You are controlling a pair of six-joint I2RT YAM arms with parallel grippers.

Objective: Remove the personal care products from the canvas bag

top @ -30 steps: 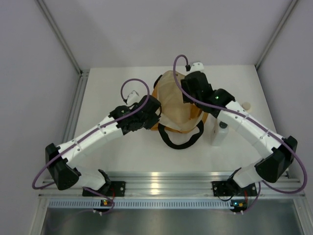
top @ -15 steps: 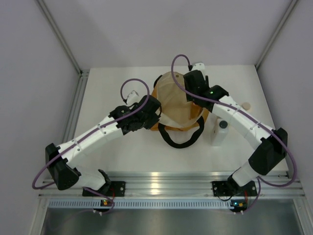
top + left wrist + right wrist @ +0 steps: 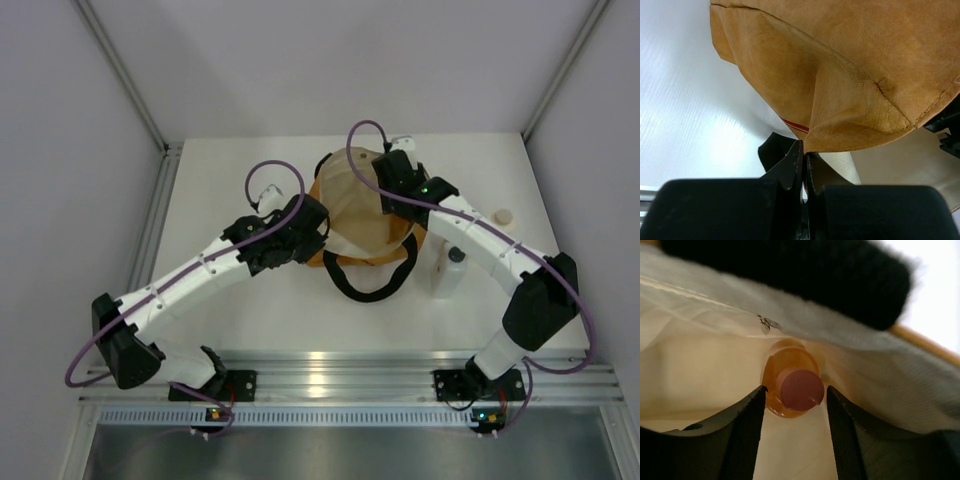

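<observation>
One white bench (image 3: 215, 185) carries everything. At the centre of the top view lies the canvas bag (image 3: 350, 205), its mouth open and its cream lining showing, with a black loop handle (image 3: 365, 288) below it in the frame. The left hand (image 3: 804, 150) is pressed together on a fold of the bag's tan rim, apparently holding the mouth open. The right hand (image 3: 796, 390) is inside the bag with its fingers apart, one on each side of the orange bottle (image 3: 790, 377) with the pink cap, not yet clamped on it. A white bottle (image 3: 450, 272) and a small cream-beige bottle (image 3: 503, 214) sit on the bench at the right. No yellow-green one shows. The step looks like grasping the orange bottle: next, close on it and lift it clear of the lining.
</observation>
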